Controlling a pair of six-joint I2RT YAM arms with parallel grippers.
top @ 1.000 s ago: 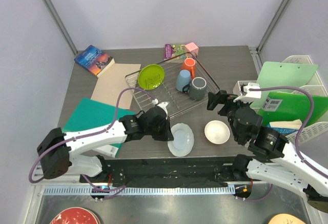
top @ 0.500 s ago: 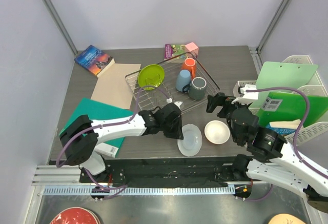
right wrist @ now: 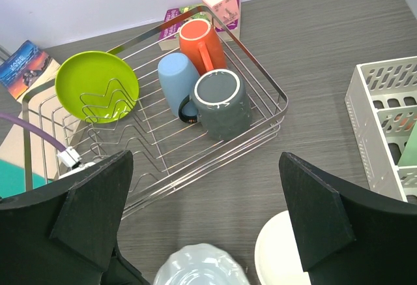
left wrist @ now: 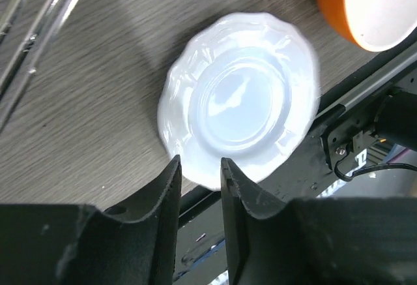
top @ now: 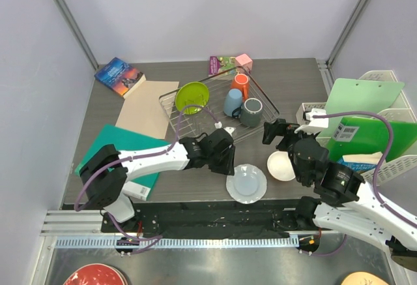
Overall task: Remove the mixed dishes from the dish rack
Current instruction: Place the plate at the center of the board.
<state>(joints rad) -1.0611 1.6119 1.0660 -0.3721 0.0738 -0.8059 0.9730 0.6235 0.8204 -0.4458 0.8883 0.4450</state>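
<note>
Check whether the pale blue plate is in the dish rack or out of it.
Out. The pale blue-white plate lies flat on the table, apart from the dish rack.

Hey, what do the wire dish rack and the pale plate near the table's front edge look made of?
The dish rack: thin metal wire, shiny silver finish, likely chromed or stainless steel; bright glints run along the rods. The pale blue-white plate: probably glazed ceramic, glossy, with soft reflections and a scalloped moulded rim; hard plastic cannot be ruled out.
</note>
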